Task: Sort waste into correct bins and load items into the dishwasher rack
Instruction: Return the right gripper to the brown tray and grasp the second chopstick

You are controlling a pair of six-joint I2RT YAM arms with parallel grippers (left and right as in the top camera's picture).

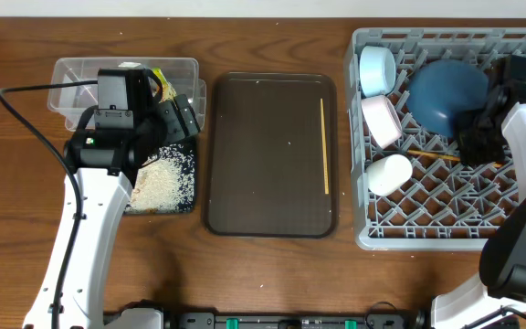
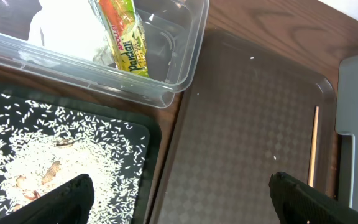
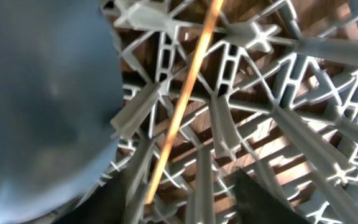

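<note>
The clear tub (image 1: pixel 185 68) holds white tissue (image 2: pixel 61 31) and the snack wrapper (image 2: pixel 123 34). The black tray (image 1: pixel 188 196) in front of it holds loose rice (image 2: pixel 55 155). My left gripper (image 1: pixel 179 114) is open and empty over the edge between the black tray and the brown tray; its midpoint shows in the left wrist view (image 2: pixel 179 202). The grey rack (image 1: pixel 427 239) holds the light blue bowl (image 1: pixel 377 68), white bowl (image 1: pixel 382 121), white cup (image 1: pixel 389 174), dark blue plate (image 1: pixel 446 91) and one chopstick (image 3: pixel 182 99). My right gripper (image 3: pixel 188 202) is open low in the rack, its fingers either side of that chopstick's end. The other chopstick (image 1: pixel 325 146) lies on the brown tray.
The large dark brown serving tray (image 1: pixel 263 155) lies in the middle of the wooden table, between the bins and the rack. Upright rack pegs (image 3: pixel 222 124) crowd round my right gripper, and the plate (image 3: pixel 42 106) is close on its left.
</note>
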